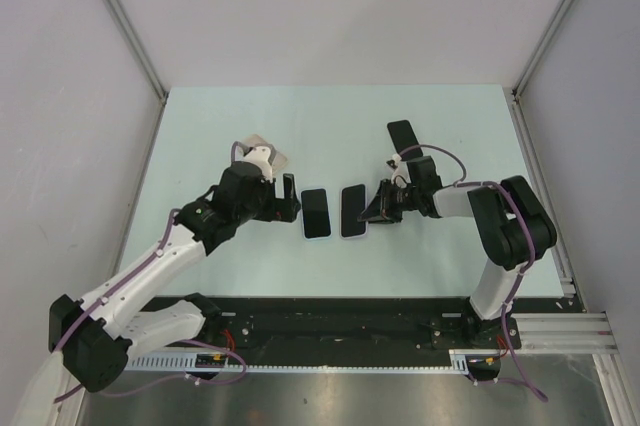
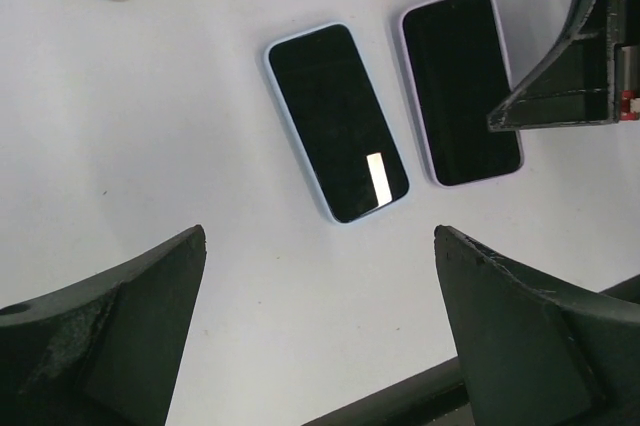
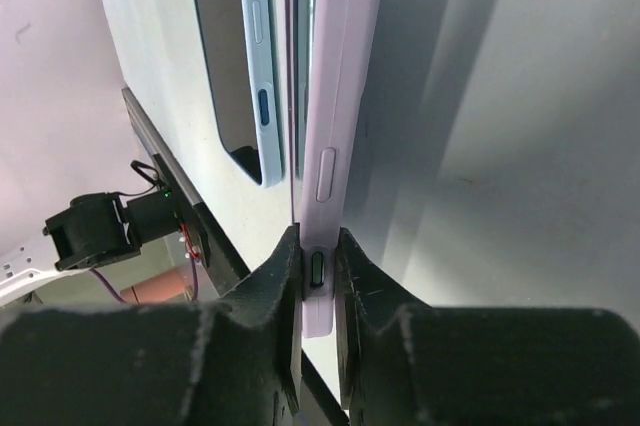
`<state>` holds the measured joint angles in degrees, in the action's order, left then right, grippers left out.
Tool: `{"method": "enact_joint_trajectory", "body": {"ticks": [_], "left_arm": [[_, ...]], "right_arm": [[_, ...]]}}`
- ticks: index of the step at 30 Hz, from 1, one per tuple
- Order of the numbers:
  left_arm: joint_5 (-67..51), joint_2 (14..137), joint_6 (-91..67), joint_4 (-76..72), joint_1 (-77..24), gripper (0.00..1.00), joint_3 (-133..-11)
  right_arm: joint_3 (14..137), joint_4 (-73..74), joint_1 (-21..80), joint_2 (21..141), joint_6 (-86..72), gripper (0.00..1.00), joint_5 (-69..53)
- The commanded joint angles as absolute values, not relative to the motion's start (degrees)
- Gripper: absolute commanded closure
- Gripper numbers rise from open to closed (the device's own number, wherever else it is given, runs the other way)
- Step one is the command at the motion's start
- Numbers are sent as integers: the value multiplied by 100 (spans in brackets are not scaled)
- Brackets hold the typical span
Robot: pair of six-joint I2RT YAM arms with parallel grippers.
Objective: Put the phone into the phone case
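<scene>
Right gripper is clenching the side edge of the lilac rubbery phone case; dark-screened phone is sitting inside, mid pale-green table; left gripper is hovering, spread wide; seating seemingly finishing; next calls for pressing corners flush.

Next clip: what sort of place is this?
Probably a lab test cell: a pale table walled by plain white panels, with a left arm and right arm bolted to a rail at its near edge.

White arms, black joints, looping purple cables.
</scene>
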<state>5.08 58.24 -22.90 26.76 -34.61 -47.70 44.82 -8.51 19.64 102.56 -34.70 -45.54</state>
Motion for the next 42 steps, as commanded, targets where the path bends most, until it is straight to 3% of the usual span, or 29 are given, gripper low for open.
{"method": "enact_joint_trajectory", "body": {"ticks": [1,7,11,12,14,15,21,24,27,36,42], "left_arm": [[887,5967,-2364,2768,-3384,0,-4904],[1510,6493,-2837,3006,-3156,0,-5114],[1311,7082,-3216,3050,-2612,0,-5422],[1257,7249,-3295,3050,-2375,0,-5501],[1361,7696,-3559,3059,-2172,3,-5774],[1397,7847,-3594,3050,-2014,4,-5888],[1337,9199,-3165,3094,-1425,8,-7293],[654,9762,-2016,2953,-1310,5,-8005],[685,10449,-1135,2918,-1257,5,-8612],[-518,12084,-712,3278,-967,23,-10388],[-325,12559,-975,3472,-765,37,-10749]], "right_arm": [[4632,-809,1872,10327,-3270,78,-4377],[4623,-221,1609,9871,-3077,53,-3938],[4623,289,1626,9362,-2778,38,-3386],[4632,368,1669,9117,-2690,27,-3305],[4658,675,1845,8808,-2523,14,-2895],[4658,790,1915,8659,-2392,1,-2752],[4641,1423,2083,7577,-2145,0,-2198],[4641,1626,2066,7112,-2031,0,-2057],[4623,1801,2013,6725,-1820,0,-2267],[4457,2197,1855,6127,-1644,6,-2478],[4272,2206,1758,5792,-1740,6,-2443]]}}
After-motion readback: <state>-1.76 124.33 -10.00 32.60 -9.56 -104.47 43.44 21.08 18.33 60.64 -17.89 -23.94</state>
